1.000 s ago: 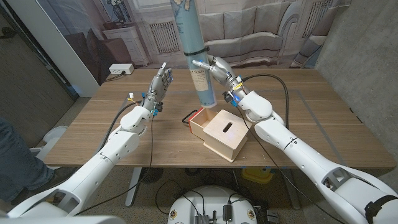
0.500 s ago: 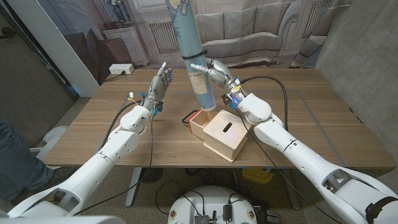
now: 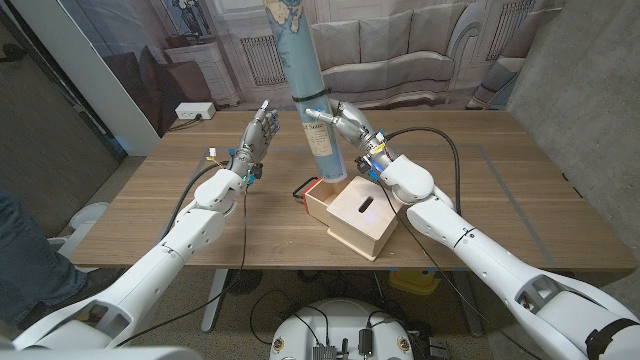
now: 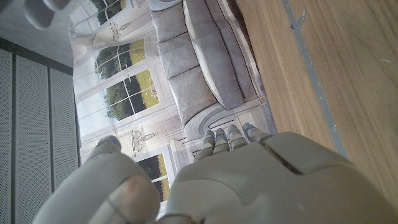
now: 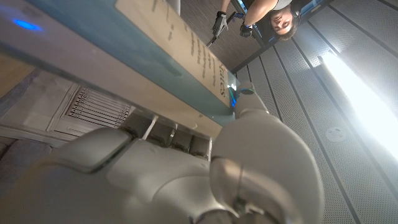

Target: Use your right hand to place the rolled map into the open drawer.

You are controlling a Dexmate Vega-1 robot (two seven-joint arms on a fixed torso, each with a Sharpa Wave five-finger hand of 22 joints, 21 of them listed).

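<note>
- Right now I'm holding the rolled map (image 3: 312,105) nearly upright, long axis close to vertical and leaning slightly, top end running out of the head view, bottom end just above or at the back edge of the open drawer (image 3: 322,200); can't tell if it's touching.
- Right hand (image 3: 345,118) is clamping the map at about mid-height from the side, fingers wrapping around the tube; right wrist view is showing the fingers (image 5: 168,134) pressing against the tube's printed label strip.
- Map is a pale blue tube with a cream label band and dark text, plus a dark band around it above the grip.
- Drawer is sticking out of a light wooden box (image 3: 362,215) toward the table's left side, red and black trim at its front; I'm judging the long tube can go in upright.
- Left hand (image 3: 255,135) is holding nothing, fingers apart and pointing up, beside the map but apart from it.
- Wooden table (image 3: 520,200) is carrying the box.
</note>
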